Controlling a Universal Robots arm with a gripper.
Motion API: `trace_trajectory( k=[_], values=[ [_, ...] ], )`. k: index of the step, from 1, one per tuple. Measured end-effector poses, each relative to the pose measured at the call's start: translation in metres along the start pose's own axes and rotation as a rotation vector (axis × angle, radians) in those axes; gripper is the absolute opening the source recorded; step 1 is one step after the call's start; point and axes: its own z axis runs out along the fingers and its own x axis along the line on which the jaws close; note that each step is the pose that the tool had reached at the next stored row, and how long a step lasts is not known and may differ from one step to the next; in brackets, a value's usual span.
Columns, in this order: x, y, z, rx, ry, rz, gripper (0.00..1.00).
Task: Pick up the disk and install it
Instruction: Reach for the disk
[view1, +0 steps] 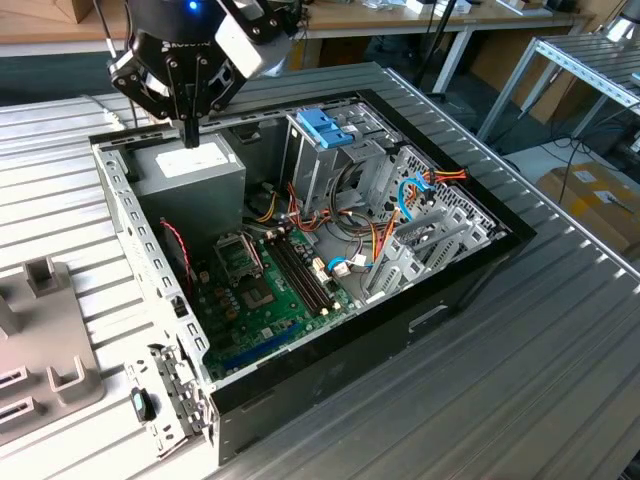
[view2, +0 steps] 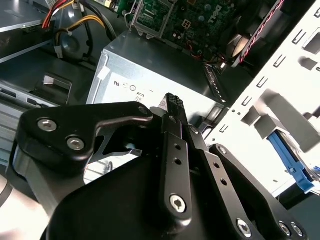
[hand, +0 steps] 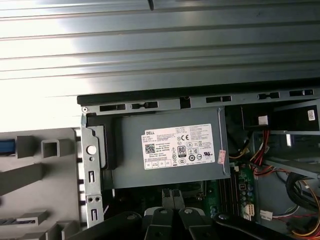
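Black gripper (view1: 190, 142) hangs just above the grey power-supply box (view1: 190, 178), its fingers pressed together and holding nothing. Beside that box, inside the open computer case (view1: 400, 330), stand a blue-topped metal cage (view1: 325, 135), coloured cables (view1: 300, 215) and a green motherboard (view1: 260, 290).

Black arm (view1: 185, 45) descends from the top of the exterior view, wrist vertical. Its gripper (view1: 190, 136) points straight down, and in the second wrist view its black fingers (view2: 173, 140) meet at one narrow tip.
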Motion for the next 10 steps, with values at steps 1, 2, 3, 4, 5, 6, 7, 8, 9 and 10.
trace_trajectory(
  k=[1, 2, 3, 4, 5, 6, 7, 8, 9, 10],
  values=[
    [0.0007, 0.0, 0.0, 0.0, 0.0, 0.0, 0.11],
    [0.0017, -0.0001, 0.0, 0.0, 0.0, 0.0, 0.11],
    [0.0033, -0.0002, -0.0001, 0.0, 0.0, 0.0, 0.11],
    [0.0042, -0.0003, -0.0001, 0.0, 0.0, 0.0, 0.11],
    [0.0049, -0.0004, -0.0001, 0.0, 0.0, 0.0, 0.11],
    [0.0055, -0.0004, -0.0002, 0.0001, 0.0, 0.0, 0.11],
    [0.0062, -0.0004, -0.0002, 0.0001, 0.0, 0.0, 0.11],
    [0.0074, -0.0005, -0.0002, 0.0, 0.0, 0.0, 0.11],
    [0.0092, -0.0007, -0.0003, 0.0, 0.0, 0.0, 0.11],
    [0.01, -0.0007, -0.0003, 0.0, 0.0, 0.0, 0.11]
  ],
)
